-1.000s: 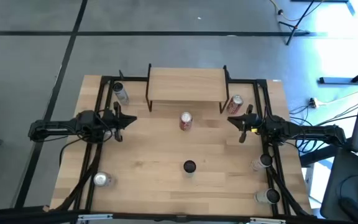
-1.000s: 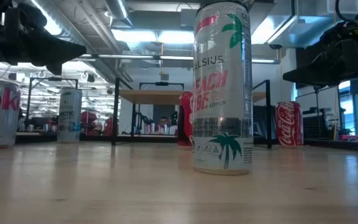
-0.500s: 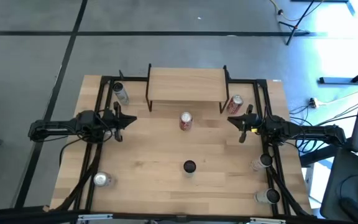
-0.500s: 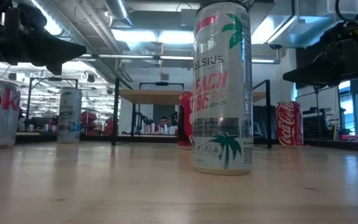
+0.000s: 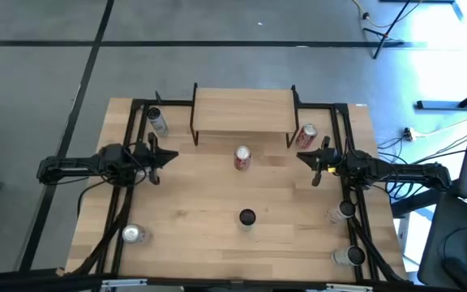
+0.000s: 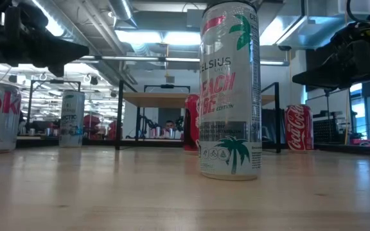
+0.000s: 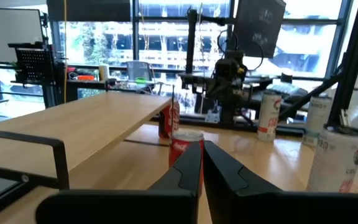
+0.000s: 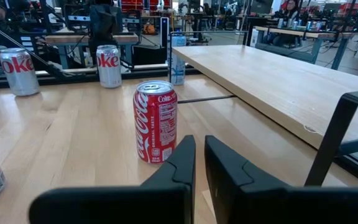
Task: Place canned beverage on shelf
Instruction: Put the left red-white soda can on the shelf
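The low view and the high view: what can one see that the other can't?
Only the low view shows the writing and palm trees on the tall can, and the room behind the table.

Only the high view shows the whole table, the shelf's bare top, and all seven cans at once. Both views show both grippers: the left gripper and right gripper, each shut and holding nothing, each on its own side of the table.

Both show the tall can, the red can right of the shelf, and the shelf itself, with no can on it yet.

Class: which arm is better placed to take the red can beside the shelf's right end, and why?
The right. Its gripper hovers just in front of that red can beside the shelf; the left gripper waits across the table.
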